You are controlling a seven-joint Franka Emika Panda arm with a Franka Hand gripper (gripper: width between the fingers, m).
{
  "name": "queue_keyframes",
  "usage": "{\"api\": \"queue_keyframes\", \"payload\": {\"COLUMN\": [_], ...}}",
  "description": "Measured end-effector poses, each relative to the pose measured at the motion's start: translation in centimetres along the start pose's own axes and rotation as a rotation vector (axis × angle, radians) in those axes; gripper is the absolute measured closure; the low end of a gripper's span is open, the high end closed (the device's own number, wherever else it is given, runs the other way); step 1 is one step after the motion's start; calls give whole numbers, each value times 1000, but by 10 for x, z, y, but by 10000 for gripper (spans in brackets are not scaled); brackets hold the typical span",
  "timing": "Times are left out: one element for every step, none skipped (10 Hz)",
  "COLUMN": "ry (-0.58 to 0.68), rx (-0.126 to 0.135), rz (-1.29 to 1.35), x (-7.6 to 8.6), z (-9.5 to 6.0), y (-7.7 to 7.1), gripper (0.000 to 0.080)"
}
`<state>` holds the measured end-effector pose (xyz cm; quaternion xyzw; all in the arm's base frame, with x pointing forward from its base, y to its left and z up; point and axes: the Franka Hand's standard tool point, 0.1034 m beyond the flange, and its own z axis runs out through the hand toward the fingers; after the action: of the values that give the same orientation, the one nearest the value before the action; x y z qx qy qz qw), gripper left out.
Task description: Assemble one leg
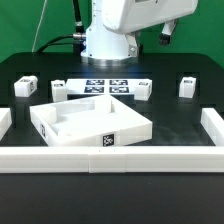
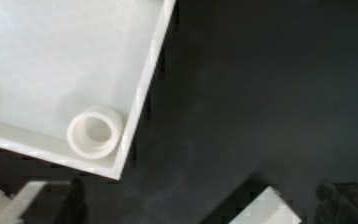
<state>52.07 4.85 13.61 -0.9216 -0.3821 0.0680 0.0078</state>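
Several small white legs with tags stand in a row at the back of the black table: one at the exterior view's right (image 1: 187,87), one beside the marker board (image 1: 143,88), and two at the left (image 1: 60,89) (image 1: 25,87). The large white tray piece (image 1: 90,125) lies in the middle. My gripper (image 2: 149,210) is open and holds nothing. In the wrist view it hangs high above a corner of the tray piece (image 2: 51,70), where a round socket (image 2: 98,132) shows. A leg shows in part at the bottom of the wrist view. In the exterior view only the arm's white body (image 1: 140,12) and a dark gripper finger show at the top.
The marker board (image 1: 105,86) lies at the back centre, in front of the robot base (image 1: 105,42). Long white border bars run along the front (image 1: 110,157), the left (image 1: 5,122) and the right (image 1: 212,125) of the table.
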Motion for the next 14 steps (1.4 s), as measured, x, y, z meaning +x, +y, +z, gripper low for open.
{"api": "queue_keyframes", "payload": {"ry": [0,0,0,0,0,0,0,2,5,10,6,1,11,9], "rx": [0,0,0,1,1,1,0,-1,-3,-8,-1,11,5,7], "rz": [0,0,0,0,0,0,-9,-52,-94,-172,-243,-330,-357,-347], "x": [0,0,0,0,0,0,0,-3,-6,-9,-18,-30,-39,-40], "z": [0,0,0,0,0,0,1,5,9,12,20,32,40,40], "y": [0,0,0,0,0,0,-1,-3,-6,-8,-8,-1,7,7], "gripper": [150,150,150,150,150,150,150,150,150,150,150,150,150,150]}}
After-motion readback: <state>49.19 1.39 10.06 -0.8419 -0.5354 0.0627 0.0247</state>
